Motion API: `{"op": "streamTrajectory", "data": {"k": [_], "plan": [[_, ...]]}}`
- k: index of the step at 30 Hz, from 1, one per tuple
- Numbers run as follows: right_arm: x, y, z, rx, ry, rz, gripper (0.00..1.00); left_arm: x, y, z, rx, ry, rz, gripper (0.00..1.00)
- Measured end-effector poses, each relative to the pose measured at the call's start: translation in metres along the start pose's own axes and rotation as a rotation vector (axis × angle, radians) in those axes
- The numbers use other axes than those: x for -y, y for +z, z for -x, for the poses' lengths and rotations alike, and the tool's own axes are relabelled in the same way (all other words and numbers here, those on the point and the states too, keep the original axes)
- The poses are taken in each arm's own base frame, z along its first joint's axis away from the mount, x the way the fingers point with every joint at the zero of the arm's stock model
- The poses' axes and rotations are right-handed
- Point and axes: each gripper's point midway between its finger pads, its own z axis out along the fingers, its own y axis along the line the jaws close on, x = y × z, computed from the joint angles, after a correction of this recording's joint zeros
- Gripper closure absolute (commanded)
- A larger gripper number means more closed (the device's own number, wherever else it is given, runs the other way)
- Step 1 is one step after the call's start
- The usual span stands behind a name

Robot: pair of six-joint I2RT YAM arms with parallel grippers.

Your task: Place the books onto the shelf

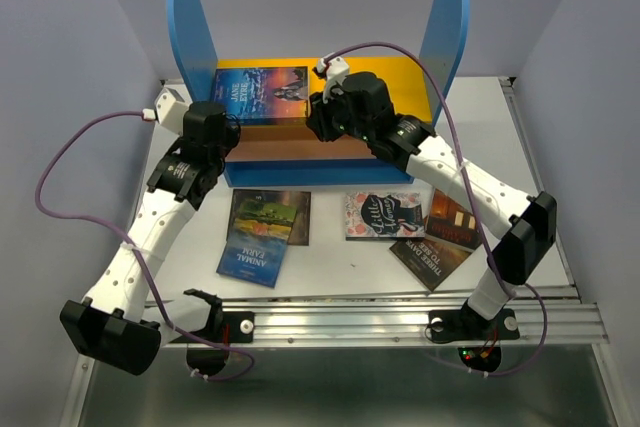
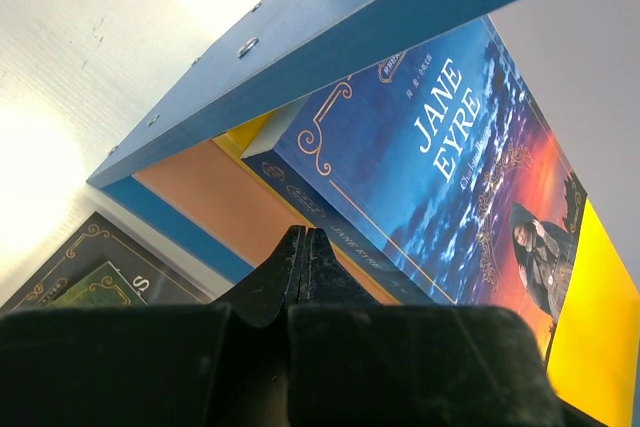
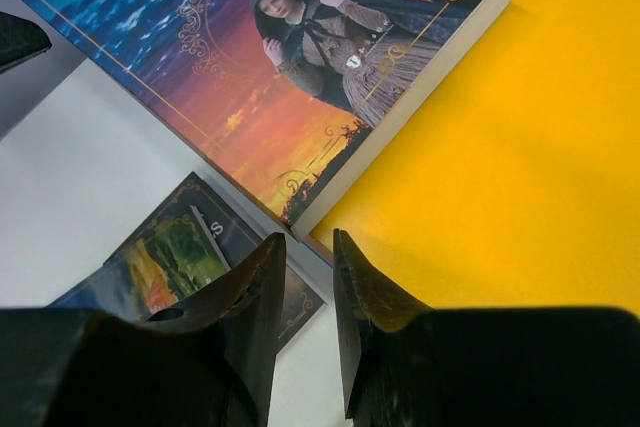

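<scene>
White table (image 1: 330,257) fills the overhead view, with the shelf (image 1: 197,37) standing at its far edge between two tall blue round-topped panels. Yellow upper board (image 3: 520,147), brown lower board and blue base run between the panels.

One of the books, Jane Eyre (image 1: 260,93), lies flat and cover up on the left half of the yellow board. Its long axis runs left to right along the board. Its near long edge sits at or just past the board's front edge; which of the two cannot be told.

Five more books lie flat on the table in front of the shelf. Animal Farm (image 1: 253,253) overlaps a dark book on the left, and Little Women (image 1: 385,215) is in the middle. Three Days to See (image 1: 430,255) and a brown book (image 1: 456,219) are on the right.

Both arms reach toward Jane Eyre. The right gripper (image 3: 308,239) hangs just beside the book's near right corner, jaws slightly parted with nothing between them. The book lies ahead of it and to its left.

The left gripper (image 2: 303,237) is clenched on nothing, fingers pressed together. It sits below the book's near left corner, close to the left panel.

Any nudge or regrasp of Jane Eyre likely falls to the right gripper, the only one parted, working along that long axis.
</scene>
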Motion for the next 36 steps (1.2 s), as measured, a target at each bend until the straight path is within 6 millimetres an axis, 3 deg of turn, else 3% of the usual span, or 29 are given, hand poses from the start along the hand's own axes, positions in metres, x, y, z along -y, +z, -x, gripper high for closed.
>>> {"op": "streamTrajectory", "data": {"k": [12,31,36], "plan": [[-0.015,0.004,0.006,0.009,-0.03,0.072,0.68,-0.006,0.008,0.008,0.016,-0.005,0.02,1.0],[-0.018,0.017,0.007,0.004,-0.063,0.092,0.68,-0.01,0.012,0.013,0.027,-0.004,0.034,1.0],[-0.016,0.017,0.008,0.009,-0.063,0.073,0.56,-0.004,0.0,0.017,0.018,0.003,-0.009,1.0]]}}
